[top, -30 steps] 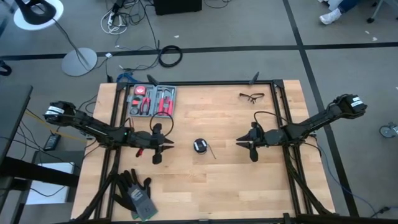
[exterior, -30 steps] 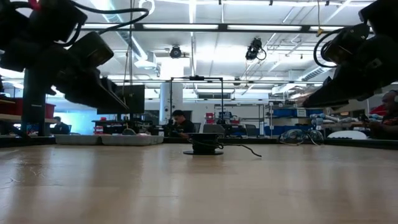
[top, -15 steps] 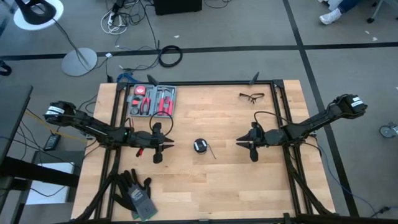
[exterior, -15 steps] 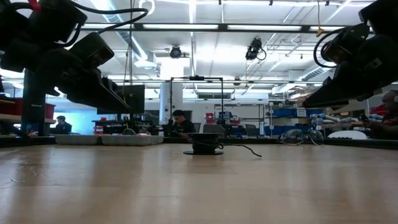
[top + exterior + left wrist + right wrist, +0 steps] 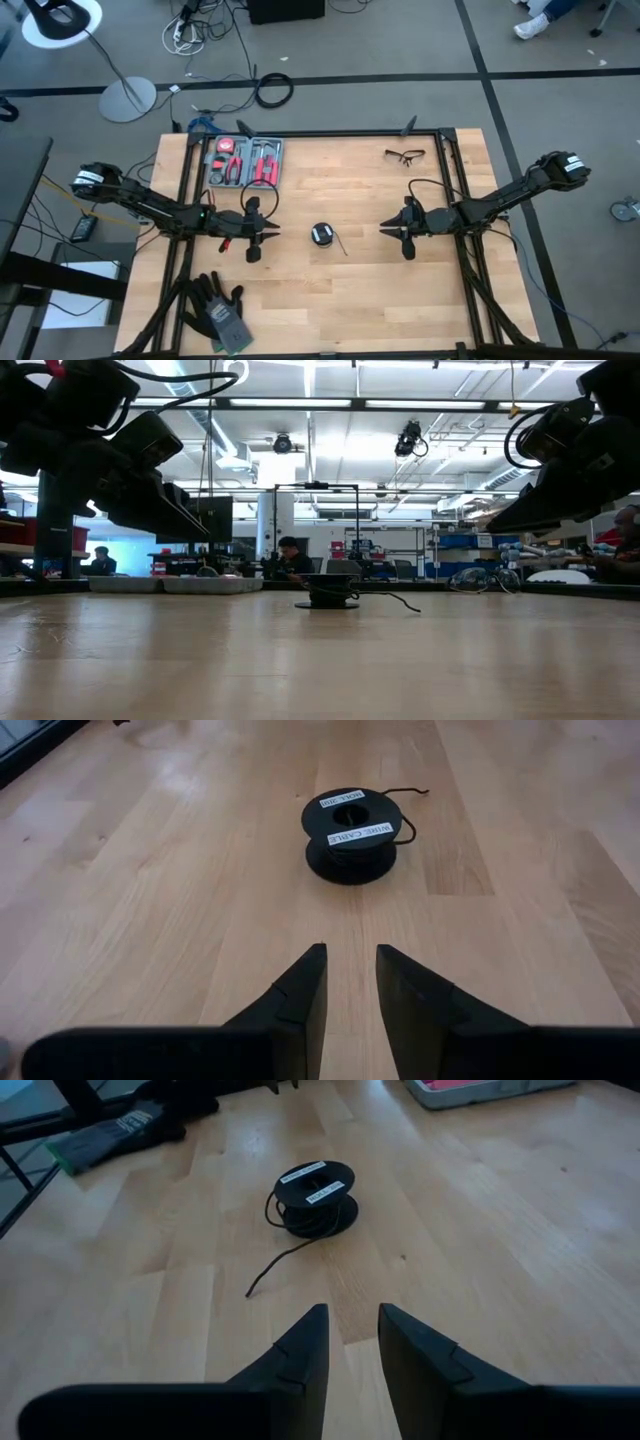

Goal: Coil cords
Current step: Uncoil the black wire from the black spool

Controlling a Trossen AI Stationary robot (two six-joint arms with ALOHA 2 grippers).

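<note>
Cord spool [image 5: 321,234]: mid-worktop [image 5: 360,300], loose end trailing.
Left gripper [image 5: 272,235]: fingers slightly apart, empty.
Right gripper [image 5: 384,226]: same, facing spool.

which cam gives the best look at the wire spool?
Left wrist view: the black spool fills more of the picture, white labels visible, loose cord end behind it. Right wrist view shows it smaller, with the free tail trailing across the table. High view: a small dot. Low view: a side-on silhouette.
</note>
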